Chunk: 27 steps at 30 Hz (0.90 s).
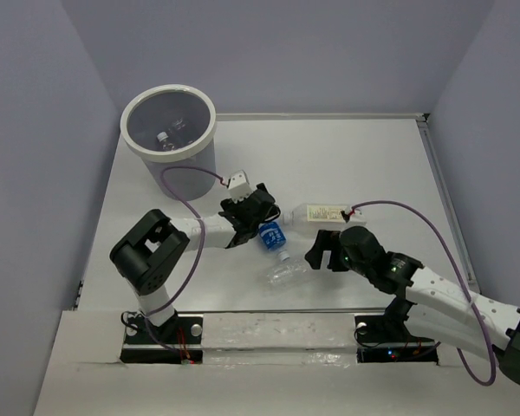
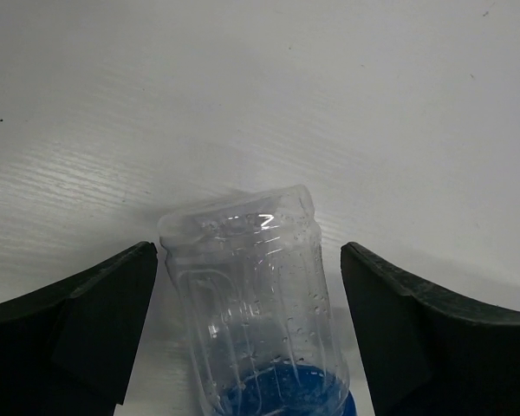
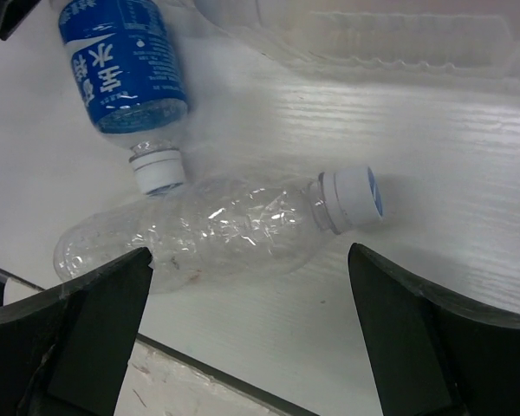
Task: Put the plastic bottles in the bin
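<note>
While both arms are stretched over the table (image 1: 373, 165), the left gripper (image 2: 250, 253) is seen with its jaws spread wide. A blue-labelled bottle (image 2: 256, 303) lies lengthwise between its fingers (image 2: 78, 329), base pointing away from the wrist. It does not appear to be clamped, as a slip of table shows on each side. The right gripper (image 3: 250, 253) is likewise opened wide and nothing is held in it. Just ahead of its fingertips a plain bottle (image 3: 199, 230) is laid on its side, its white cap (image 3: 354, 198) turned toward the right finger. The capped neck of the blue-labelled bottle is touching this plain bottle, beyond and to the left of the right gripper. A squarer bottle (image 1: 321, 212) is found further ahead of the right gripper, lying flat. The bin (image 1: 173, 160) stands well apart, beyond and to the left of the left gripper. A small clear thing, seemingly a bottle, can be made out at its bottom.
</note>
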Each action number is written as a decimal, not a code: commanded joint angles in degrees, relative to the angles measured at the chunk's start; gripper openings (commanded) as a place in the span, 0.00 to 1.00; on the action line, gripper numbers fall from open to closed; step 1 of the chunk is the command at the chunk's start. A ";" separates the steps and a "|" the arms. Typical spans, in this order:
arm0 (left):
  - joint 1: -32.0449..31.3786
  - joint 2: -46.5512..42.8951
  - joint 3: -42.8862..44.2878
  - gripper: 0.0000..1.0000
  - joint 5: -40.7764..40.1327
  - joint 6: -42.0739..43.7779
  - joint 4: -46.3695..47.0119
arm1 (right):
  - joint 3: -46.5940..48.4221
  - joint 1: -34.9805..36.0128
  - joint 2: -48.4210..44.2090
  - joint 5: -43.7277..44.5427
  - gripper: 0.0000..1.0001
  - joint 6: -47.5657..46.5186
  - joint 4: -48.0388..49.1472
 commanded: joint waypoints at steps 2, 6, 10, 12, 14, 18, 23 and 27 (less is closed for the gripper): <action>1.33 1.82 1.59 0.94 0.12 1.41 1.64 | -1.69 0.57 0.32 4.36 1.00 5.13 -1.42; 1.33 2.61 1.32 0.84 0.12 1.23 1.91 | -2.13 0.57 1.64 5.68 1.00 6.80 -0.29; 1.50 0.95 -0.87 0.54 -2.15 1.06 1.82 | -1.96 0.57 2.44 6.12 1.00 10.66 3.04; 1.77 -0.28 -1.92 0.49 -2.60 1.15 1.21 | -2.39 0.57 1.91 5.24 1.00 11.19 5.51; 1.86 -1.16 -3.06 0.44 -2.78 1.58 0.85 | -2.75 0.57 2.08 4.54 1.00 11.89 8.50; 1.86 -3.80 -4.91 0.39 -2.87 2.20 0.50 | -3.80 0.57 5.33 2.34 1.00 14.44 13.68; 1.86 -9.59 -6.76 0.38 -5.06 2.73 -1.87 | -3.20 0.57 13.85 2.33 1.00 16.73 19.41; 1.86 -15.57 -6.50 0.38 -7.87 4.66 -4.41 | -3.10 0.57 17.54 4.00 1.00 17.26 22.21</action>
